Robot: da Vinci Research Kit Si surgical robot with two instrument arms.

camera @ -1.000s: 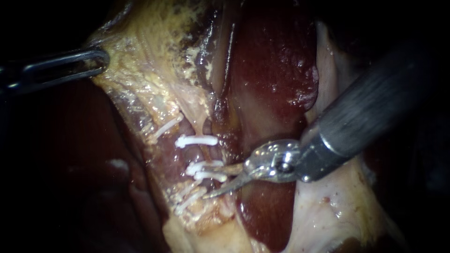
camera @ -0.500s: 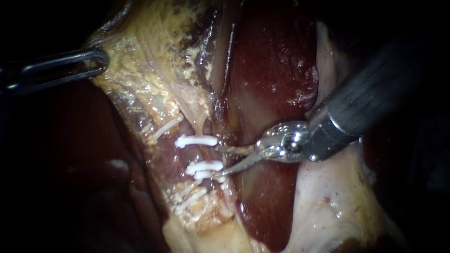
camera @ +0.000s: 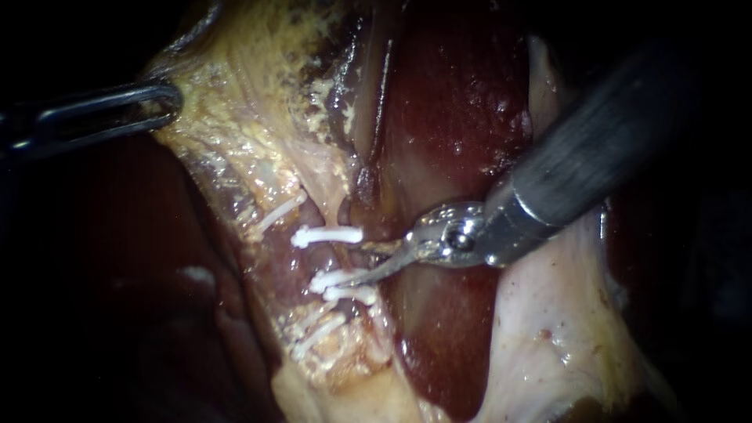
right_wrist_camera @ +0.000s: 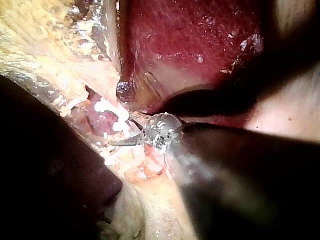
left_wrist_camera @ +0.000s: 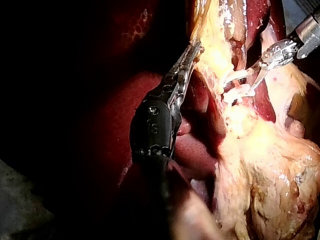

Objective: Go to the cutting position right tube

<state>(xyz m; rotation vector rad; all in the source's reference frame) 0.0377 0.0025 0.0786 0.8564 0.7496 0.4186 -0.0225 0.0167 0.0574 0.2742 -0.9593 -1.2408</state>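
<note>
- My right instrument [camera: 354, 263] holds its curved silver blades slightly apart, gripping nothing, at the reddish right tube [camera: 338, 256] between its white clips [camera: 329, 235].
- My left instrument [camera: 171, 102] clamps its dark jaws on pale yellow fatty tissue [camera: 235, 117].
- I judge the approach nearly done; next, straddle the tube squarely, clear of the clips.

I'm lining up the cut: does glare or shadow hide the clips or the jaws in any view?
Endoscope view: clips brightly lit, glare mainly on the right instrument joint; left instrument in shadow. Left wrist view: clips lit, surroundings dark. Right wrist view: the shaft's dark bulk crowds the jaws, clips visible.
</note>
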